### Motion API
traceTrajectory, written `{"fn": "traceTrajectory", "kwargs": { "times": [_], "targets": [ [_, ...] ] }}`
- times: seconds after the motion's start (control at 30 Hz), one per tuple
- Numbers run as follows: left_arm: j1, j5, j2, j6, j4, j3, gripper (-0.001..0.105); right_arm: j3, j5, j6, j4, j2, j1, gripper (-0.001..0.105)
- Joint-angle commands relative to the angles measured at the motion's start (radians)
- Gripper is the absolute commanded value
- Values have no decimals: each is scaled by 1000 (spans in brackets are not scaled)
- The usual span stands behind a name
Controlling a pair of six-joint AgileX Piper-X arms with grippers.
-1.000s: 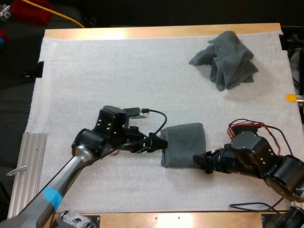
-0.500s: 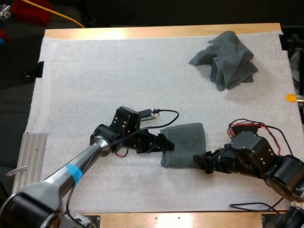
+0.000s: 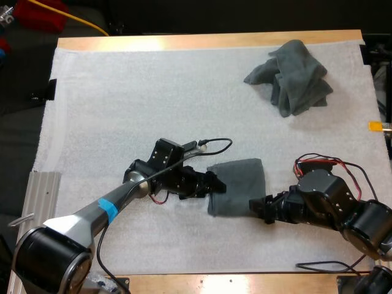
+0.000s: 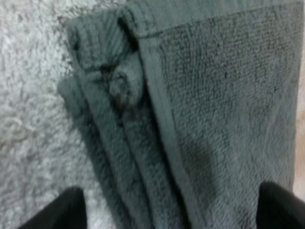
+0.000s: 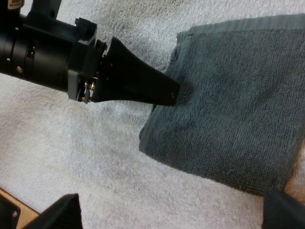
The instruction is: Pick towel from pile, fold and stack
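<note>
A folded dark grey-green towel [image 3: 237, 185] lies flat on the white mat [image 3: 122, 98], front of centre. My left gripper [image 3: 215, 184] is at its left edge, open; its fingers [image 4: 71, 210] stand wide apart around the layered folded edge [image 4: 143, 143]. My right gripper [image 3: 258, 208] hovers open well above the towel's near right corner, fingers [image 5: 62, 212] spread, facing across the folded towel [image 5: 238, 109] toward the left gripper's tip [image 5: 162, 93]. A crumpled towel [image 3: 294, 75] of the same colour sits at the far right.
A ribbed metal plate [image 3: 33, 214] lies off the mat's near left edge. The wooden table edge [image 3: 208, 41] runs along the far side. Open mat stretches across the left and centre.
My left arm has swung right and lowered, bringing its gripper up to the folded towel's left edge. The right arm and both towels have stayed put.
</note>
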Motion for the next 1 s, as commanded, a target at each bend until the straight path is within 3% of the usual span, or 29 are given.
{"fn": "traceTrajectory", "kwargs": {
  "times": [0.0, 0.4, 0.73, 0.97],
  "targets": [
    [-6, -5, -1, -16, -18, -2, 71, 2, 3, -16, 9, -5, 1, 73],
    [-13, 5, 21, -147, -25, -4, 69, 2, -5, -16, 9, -5, 1, 73],
    [-131, 12, 87, -157, 5, -79, 69, 2, -29, -16, 9, -5, 1, 73],
    [-149, 12, 101, -150, 12, -107, 69, 2, -44, -16, 9, -5, 1, 73]
  ]
}}
